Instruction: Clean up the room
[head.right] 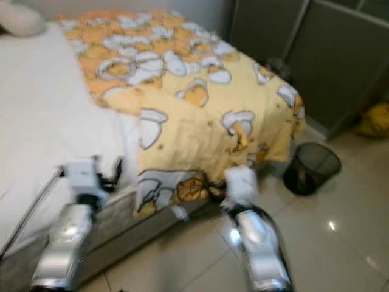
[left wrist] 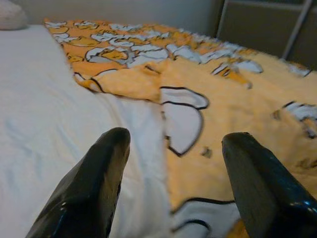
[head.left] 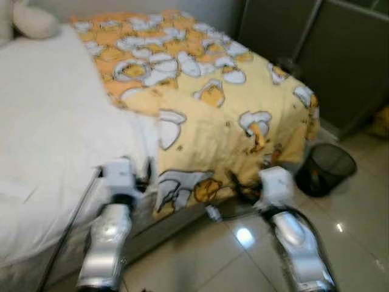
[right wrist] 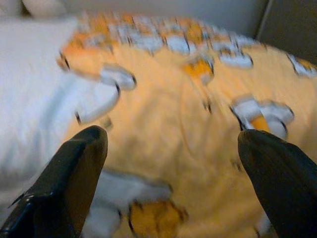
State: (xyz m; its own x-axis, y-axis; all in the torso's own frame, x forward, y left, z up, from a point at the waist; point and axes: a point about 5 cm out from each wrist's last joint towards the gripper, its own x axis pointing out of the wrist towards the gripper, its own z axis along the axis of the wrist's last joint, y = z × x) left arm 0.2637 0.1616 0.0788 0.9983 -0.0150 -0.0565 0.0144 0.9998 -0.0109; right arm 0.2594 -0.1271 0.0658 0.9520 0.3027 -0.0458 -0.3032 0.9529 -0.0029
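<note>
The bed (head.left: 55,152) is taken as the landmark. Its right half is covered by a yellow patterned blanket (head.left: 206,103) that hangs over the foot edge and the corner, so that edge is draped and blocked by cloth. The white sheet beside the blanket lies flat and open to a reach from above. At the head end a pale pillow (head.left: 33,21) is seen. On the tiled floor (head.left: 340,231) just off the bed's foot corner a black mesh wastebasket (head.left: 325,169) stands, narrowing the passage there. Beyond the bed, dark cabinet doors (head.left: 328,55) close off the far side. The right gripper's dark fingers, blurred, are seen at the bed's lower edge.
</note>
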